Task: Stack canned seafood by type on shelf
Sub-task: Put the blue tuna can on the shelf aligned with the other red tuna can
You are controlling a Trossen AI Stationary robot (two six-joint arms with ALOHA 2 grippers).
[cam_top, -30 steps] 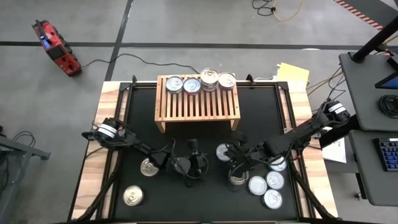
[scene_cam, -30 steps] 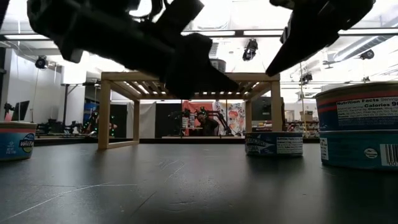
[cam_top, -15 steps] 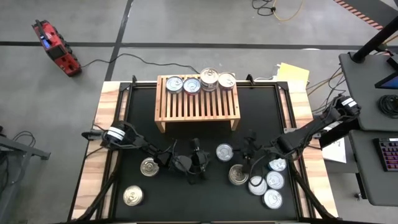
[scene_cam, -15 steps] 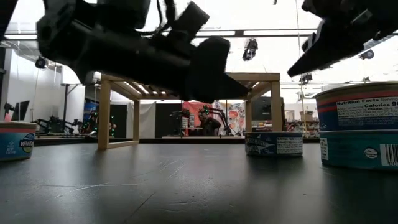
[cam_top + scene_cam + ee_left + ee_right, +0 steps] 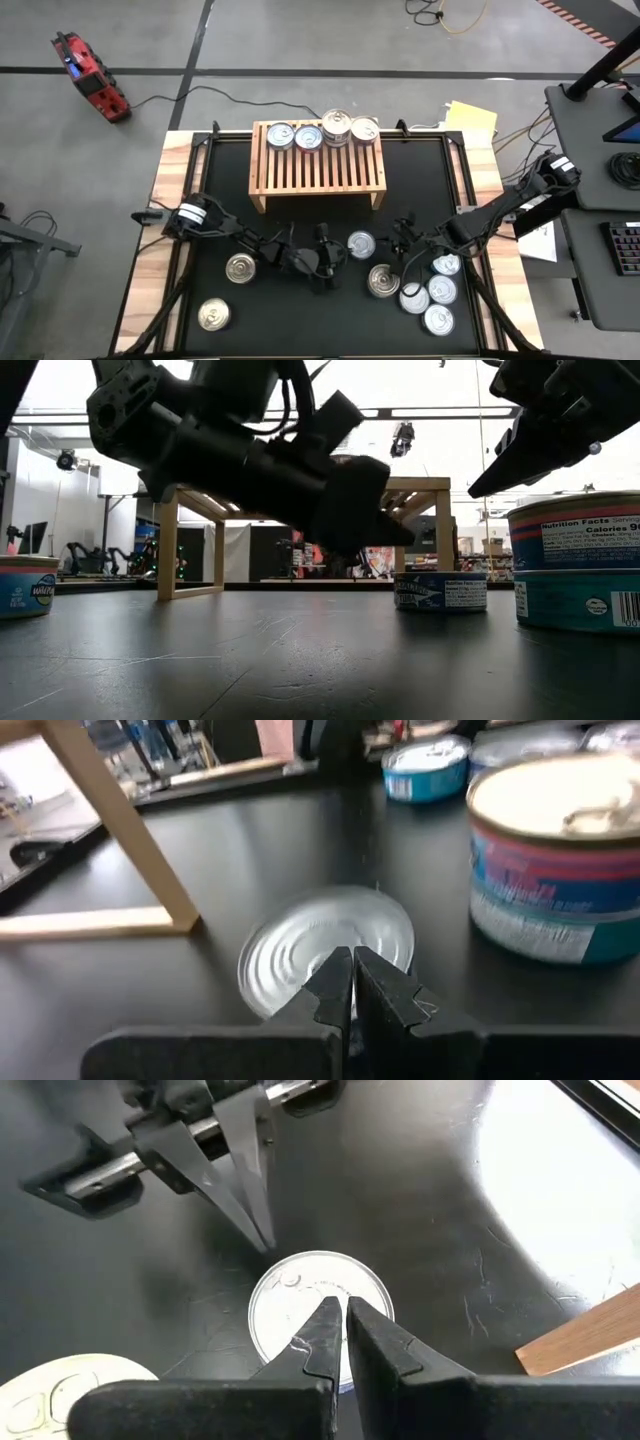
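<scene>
**Both Pincers Closed Over One Flat Tin**

Around the work: black mat (image 5: pixel 300 210) on a wood-edged table (image 5: pixel 165 200), red tool (image 5: pixel 90 75) on the floor beyond, yellow paper (image 5: pixel 472 118) off the far right corner, a side desk (image 5: pixel 595 130) to the right. Beyond the table in the low view, a lit room with ceiling lamps.

On the mat: light-wood shelf (image 5: pixel 318 165) at the far edge, carrying four tins along its back (image 5: pixel 324 131), the third taller than its neighbours. Near the front left, two gold-lidded tins (image 5: pixel 240 268) (image 5: pixel 213 315). At mid-front, a flat silver tin (image 5: pixel 361 244) with a taller gold-lidded tin (image 5: pixel 382 281) just in front of it. To the right, a cluster of four silver tins (image 5: pixel 432 292), partly covered by the right arm.

Left gripper (image 5: pixel 335 262) reaching in from the left, fingers pressed together, holding nothing, tips just short of the flat silver tin (image 5: pixel 327 955); taller tin (image 5: pixel 558 855) close beside in the left wrist view, a shelf leg (image 5: pixel 120 825) off to the other side.

Right gripper (image 5: pixel 398 243) coming in from the right, likewise closed and empty, tips over the near rim of the same flat tin (image 5: pixel 320 1315); left gripper's closed fingers (image 5: pixel 245 1195) pointing at that tin from across it. Touching or merely hovering: cannot tell for either.
</scene>
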